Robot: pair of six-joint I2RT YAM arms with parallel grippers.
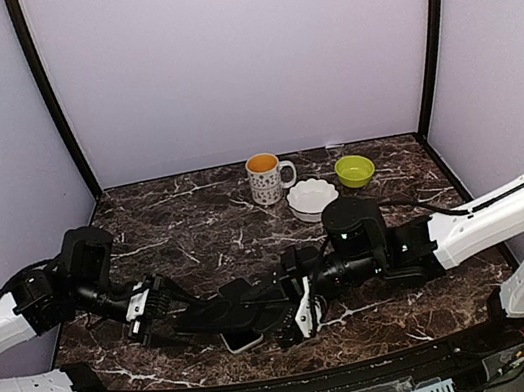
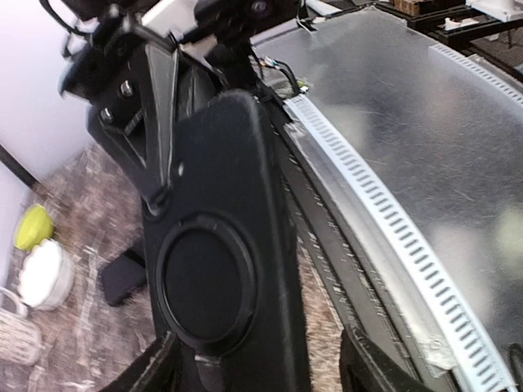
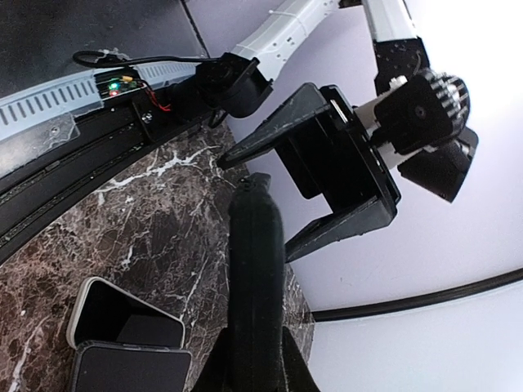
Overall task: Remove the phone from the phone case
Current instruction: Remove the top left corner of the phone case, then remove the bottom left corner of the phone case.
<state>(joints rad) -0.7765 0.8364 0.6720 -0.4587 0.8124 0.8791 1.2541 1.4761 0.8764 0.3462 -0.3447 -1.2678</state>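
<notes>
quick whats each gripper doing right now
left gripper: open, with the end of the phone case between its spread jaws, not clamped.
right gripper: closed, holding the phone case.

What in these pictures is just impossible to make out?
- Top view: the phone lies mostly under the case, so only one pale edge shows.
- Right wrist view: the bottom edge cuts off a dark slab next to the phone. I cannot tell what it is.
- Left wrist view: the case fills the middle of the frame and is blurred, and the left edge cuts the mug.
</notes>
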